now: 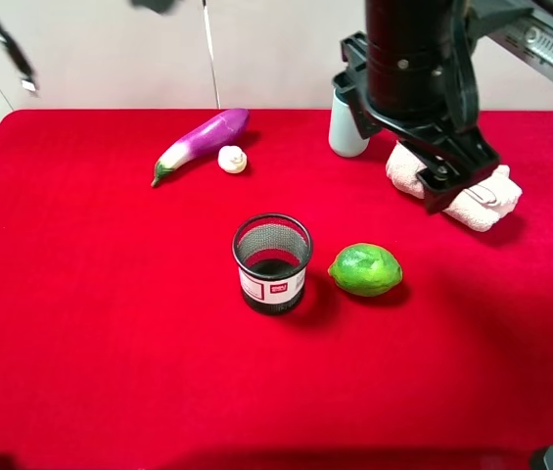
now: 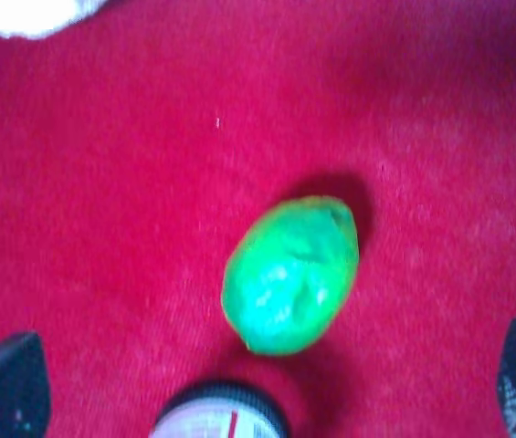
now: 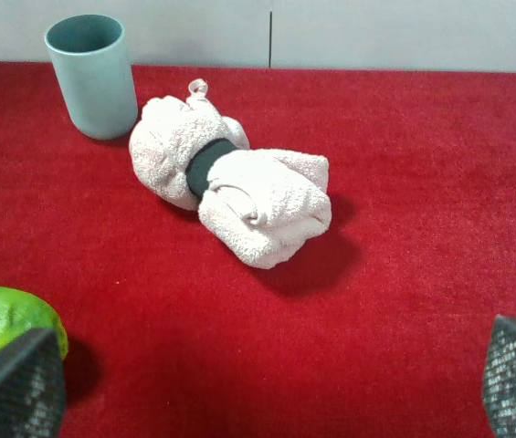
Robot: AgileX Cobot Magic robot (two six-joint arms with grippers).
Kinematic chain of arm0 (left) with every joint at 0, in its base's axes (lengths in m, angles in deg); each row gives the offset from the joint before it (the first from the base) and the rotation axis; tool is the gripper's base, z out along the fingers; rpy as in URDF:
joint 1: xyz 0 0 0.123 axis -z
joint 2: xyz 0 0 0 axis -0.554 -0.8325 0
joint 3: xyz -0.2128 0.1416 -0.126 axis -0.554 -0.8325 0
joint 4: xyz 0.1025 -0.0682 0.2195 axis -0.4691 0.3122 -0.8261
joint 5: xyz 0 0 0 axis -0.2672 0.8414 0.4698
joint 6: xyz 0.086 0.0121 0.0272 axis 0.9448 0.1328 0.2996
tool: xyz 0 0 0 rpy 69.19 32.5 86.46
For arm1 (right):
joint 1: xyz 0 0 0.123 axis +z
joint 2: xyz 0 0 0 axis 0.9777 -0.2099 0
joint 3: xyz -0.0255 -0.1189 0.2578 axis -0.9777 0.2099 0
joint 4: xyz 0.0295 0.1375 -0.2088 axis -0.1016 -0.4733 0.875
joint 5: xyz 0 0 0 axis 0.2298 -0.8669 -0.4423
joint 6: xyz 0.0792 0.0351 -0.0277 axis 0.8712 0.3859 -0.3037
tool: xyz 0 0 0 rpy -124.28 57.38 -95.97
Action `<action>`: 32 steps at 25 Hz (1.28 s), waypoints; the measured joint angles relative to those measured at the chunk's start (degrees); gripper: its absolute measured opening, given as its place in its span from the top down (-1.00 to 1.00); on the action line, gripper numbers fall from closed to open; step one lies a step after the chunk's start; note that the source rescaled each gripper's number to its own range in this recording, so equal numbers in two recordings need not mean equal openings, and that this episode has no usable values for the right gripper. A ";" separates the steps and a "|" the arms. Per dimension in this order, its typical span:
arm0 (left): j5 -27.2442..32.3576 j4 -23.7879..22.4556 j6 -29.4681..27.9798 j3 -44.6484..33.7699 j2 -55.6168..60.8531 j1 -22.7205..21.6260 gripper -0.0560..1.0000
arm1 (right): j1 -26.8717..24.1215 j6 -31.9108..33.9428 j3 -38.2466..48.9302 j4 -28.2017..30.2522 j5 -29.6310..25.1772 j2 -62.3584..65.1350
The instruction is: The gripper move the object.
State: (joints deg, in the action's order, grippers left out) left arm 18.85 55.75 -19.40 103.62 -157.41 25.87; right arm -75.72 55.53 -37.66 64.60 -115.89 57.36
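The bright-green bumpy lime (image 1: 365, 269) lies on the red cloth just right of the black mesh cup (image 1: 272, 262). In the left wrist view the lime (image 2: 290, 274) sits straight below, between the spread fingers, with the cup's rim (image 2: 221, 418) beside it. My left gripper (image 2: 267, 370) is open and empty, well above the lime. In the high view it is the big black claw (image 1: 457, 176) in front of the towel. My right gripper (image 3: 267, 370) is open and empty, low over the cloth, with the lime (image 3: 6, 324) near one finger. It does not show in the high view.
A rolled white towel (image 1: 457, 186) and a teal cup (image 1: 346, 127) stand at the back right. They also show in the right wrist view: towel (image 3: 235, 187), cup (image 3: 93, 73). A purple eggplant (image 1: 203, 142) and white garlic (image 1: 232, 159) lie at the back left.
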 joint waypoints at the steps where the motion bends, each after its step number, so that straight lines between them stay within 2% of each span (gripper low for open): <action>1: 0.00 -0.04 -0.12 -1.62 1.09 0.00 -0.88 | 0.00 0.00 0.00 0.00 0.00 0.00; 16: 0.00 -1.72 -0.73 -29.70 26.29 0.00 -0.88 | 0.00 0.00 0.00 0.00 0.00 0.00; 22: 0.05 -1.91 -0.73 -38.63 38.62 0.00 -0.88 | 0.00 -0.30 0.00 0.00 0.00 0.00; 30: 0.05 1.54 -0.73 -45.93 53.57 0.00 -0.88 | 0.00 0.00 0.00 0.00 0.00 0.00; 32: 0.10 2.38 -0.73 -48.79 58.03 0.00 -0.95 | 0.00 0.00 0.00 0.00 0.00 0.00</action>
State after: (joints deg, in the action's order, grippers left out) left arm 18.95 58.13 -20.14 54.83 -99.37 25.87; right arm -75.72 55.53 -37.66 64.60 -115.89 57.36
